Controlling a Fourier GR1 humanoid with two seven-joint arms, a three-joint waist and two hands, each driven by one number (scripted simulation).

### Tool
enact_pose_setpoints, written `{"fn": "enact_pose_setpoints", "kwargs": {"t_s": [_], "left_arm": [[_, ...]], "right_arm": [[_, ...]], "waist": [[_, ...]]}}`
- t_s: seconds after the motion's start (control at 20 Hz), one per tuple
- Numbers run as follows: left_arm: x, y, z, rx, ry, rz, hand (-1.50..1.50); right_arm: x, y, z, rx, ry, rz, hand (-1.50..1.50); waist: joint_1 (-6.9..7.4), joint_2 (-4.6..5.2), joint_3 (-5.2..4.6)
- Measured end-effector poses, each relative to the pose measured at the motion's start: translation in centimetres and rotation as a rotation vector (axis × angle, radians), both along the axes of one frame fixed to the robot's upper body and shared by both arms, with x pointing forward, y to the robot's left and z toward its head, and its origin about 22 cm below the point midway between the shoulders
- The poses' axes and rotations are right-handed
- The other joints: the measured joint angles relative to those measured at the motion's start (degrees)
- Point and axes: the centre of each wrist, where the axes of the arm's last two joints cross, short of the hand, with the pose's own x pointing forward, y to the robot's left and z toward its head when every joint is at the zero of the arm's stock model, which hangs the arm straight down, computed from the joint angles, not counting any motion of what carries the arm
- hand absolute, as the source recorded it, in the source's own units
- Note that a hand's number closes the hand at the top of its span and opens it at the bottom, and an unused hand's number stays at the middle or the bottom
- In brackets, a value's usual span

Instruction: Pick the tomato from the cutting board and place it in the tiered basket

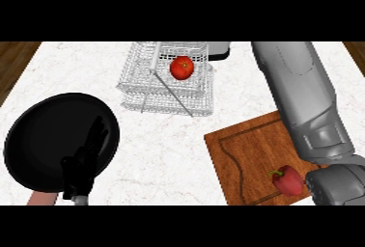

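A red tomato with a green stem lies inside the white wire tiered basket at the back centre of the counter. The wooden cutting board is at the front right. A second red vegetable with a green stem lies on its near right corner, partly hidden by my right arm. My right forearm stretches from the lower right up past the board and out of the picture's top, so its hand does not show. At the lower left my left hand rests open, fingers up.
A black round frying pan lies at the front left, under and behind my left hand. A pinkish stub shows at its near edge. A grey and dark object stands just behind the basket's right corner. White marble counter surrounds the basket.
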Motion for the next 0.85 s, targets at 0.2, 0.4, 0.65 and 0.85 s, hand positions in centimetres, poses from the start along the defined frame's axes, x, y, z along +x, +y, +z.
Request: {"fn": "enact_pose_setpoints", "kwargs": {"t_s": [0.2, 0.4, 0.65, 0.85], "left_arm": [[-0.2, 0.5, -0.4, -0.005, 0.012, 0.024, 0.00], [-0.4, 0.8, -0.3, -0.006, 0.016, 0.034, 0.00], [-0.4, 1.0, -0.3, -0.003, 0.017, 0.039, 0.00], [-0.3, 1.0, 0.1, -0.004, 0.018, 0.030, 0.00]], "right_arm": [[0.1, -5.8, 1.5, 0.053, 0.004, -0.104, -1.50], [-0.8, -13.4, 1.8, 0.088, 0.013, -0.158, -1.50], [-3.6, -23.0, 1.9, 0.095, 0.022, -0.177, -1.50], [-6.6, -29.3, 1.9, 0.088, 0.030, -0.152, -1.50]], "waist": [[-1.09, -0.38, 0.18], [-1.61, -0.51, 0.19], [-1.83, -0.49, 0.17], [-1.53, -0.37, 0.02]]}}
